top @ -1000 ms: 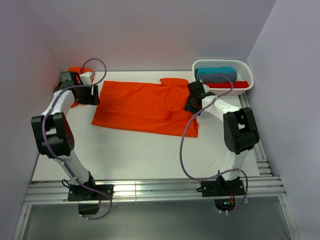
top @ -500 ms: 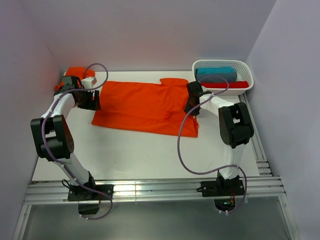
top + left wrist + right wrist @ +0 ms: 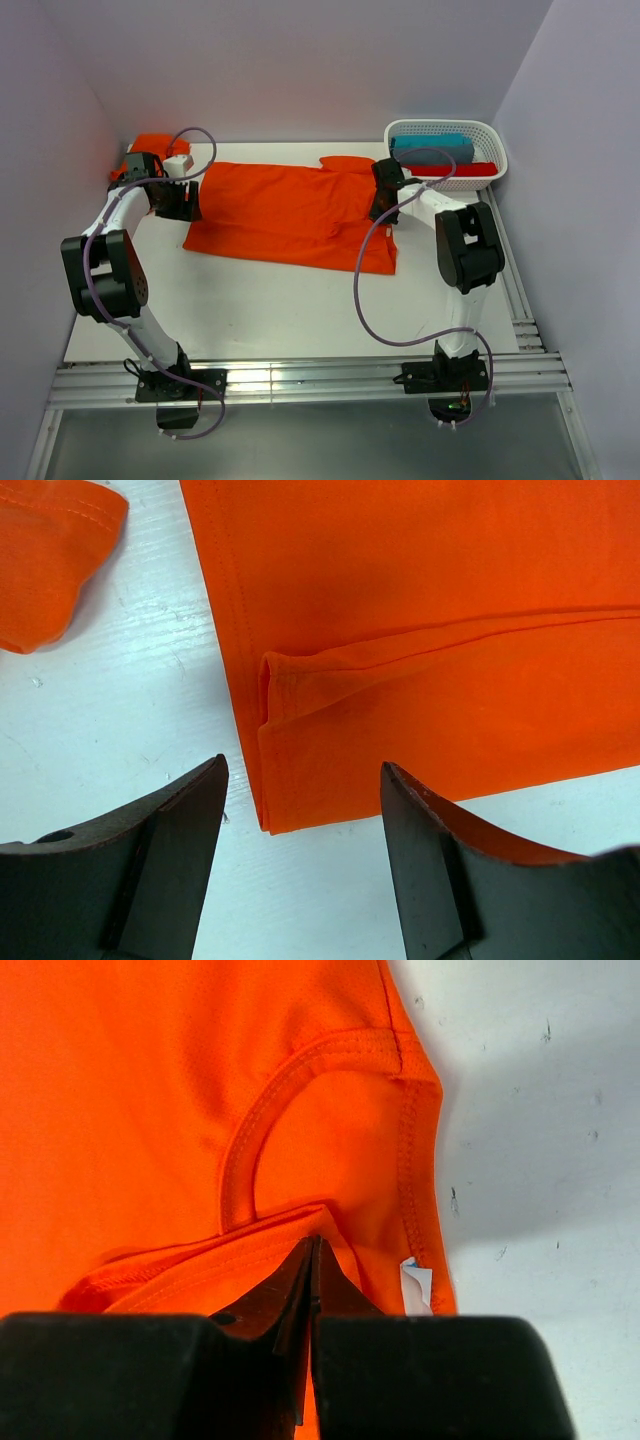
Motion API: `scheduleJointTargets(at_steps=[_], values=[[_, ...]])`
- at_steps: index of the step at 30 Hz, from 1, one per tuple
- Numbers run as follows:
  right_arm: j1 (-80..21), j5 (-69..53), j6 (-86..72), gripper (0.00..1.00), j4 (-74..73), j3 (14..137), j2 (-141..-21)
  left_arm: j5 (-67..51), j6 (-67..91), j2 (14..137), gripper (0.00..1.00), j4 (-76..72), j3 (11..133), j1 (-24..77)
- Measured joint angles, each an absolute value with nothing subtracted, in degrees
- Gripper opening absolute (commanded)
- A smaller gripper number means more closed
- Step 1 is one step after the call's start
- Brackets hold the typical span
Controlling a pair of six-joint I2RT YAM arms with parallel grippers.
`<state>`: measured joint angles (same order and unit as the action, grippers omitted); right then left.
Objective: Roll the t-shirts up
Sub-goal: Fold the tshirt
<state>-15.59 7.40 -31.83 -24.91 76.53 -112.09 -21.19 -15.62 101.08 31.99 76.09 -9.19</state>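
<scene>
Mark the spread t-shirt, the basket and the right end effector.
spread t-shirt [image 3: 290,212]: top external view, middle of the body fabric.
basket [image 3: 497,152]: top external view, right rim.
right end effector [image 3: 313,1248]: right wrist view, shut fingertips pinching a fold by the collar.

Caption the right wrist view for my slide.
Right gripper pinched shut on a fold of the orange t-shirt near its collar.

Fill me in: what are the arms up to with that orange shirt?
One orange t-shirt lies spread flat on the table, not yet rolled. The right gripper is shut on a fold by its neckline, at the end near the white basket. The left gripper hangs open over the hem corner at the opposite end, gripping nothing. A second orange t-shirt sits bunched in the far left corner.
</scene>
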Motion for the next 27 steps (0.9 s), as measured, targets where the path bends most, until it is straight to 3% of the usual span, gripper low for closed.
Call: scheduleJointTargets(at_steps=[3, 6, 9, 15, 21, 27], values=[[-15.6, 7.4, -31.8, 0.04, -24.8, 77.1, -112.1, -21.2, -15.6, 101.1, 0.68, 32.0, 76.1, -9.2], [-15.6, 7.4, -31.8, 0.13, -24.9, 77.2, -112.1, -21.2, -15.6, 101.1, 0.68, 32.0, 76.1, -9.2], [-15.6, 7.7, -31.6, 0.31, -24.9, 77.2, -112.1, -21.3, -15.6, 101.1, 0.68, 32.0, 76.1, -9.2], [-15.6, 7.9, -31.2, 0.42, -25.1, 77.6, -112.5, -21.4, -15.6, 101.1, 0.68, 32.0, 76.1, -9.2], [-15.6, 7.9, -31.0, 0.4, -25.3, 78.5, -114.4, -21.5, -15.6, 101.1, 0.68, 32.0, 76.1, -9.2], [-15.7, 8.1, -30.8, 0.11, -25.3, 79.0, -114.7, -21.6, -15.6, 101.1, 0.67, 32.0, 76.1, -9.2]])
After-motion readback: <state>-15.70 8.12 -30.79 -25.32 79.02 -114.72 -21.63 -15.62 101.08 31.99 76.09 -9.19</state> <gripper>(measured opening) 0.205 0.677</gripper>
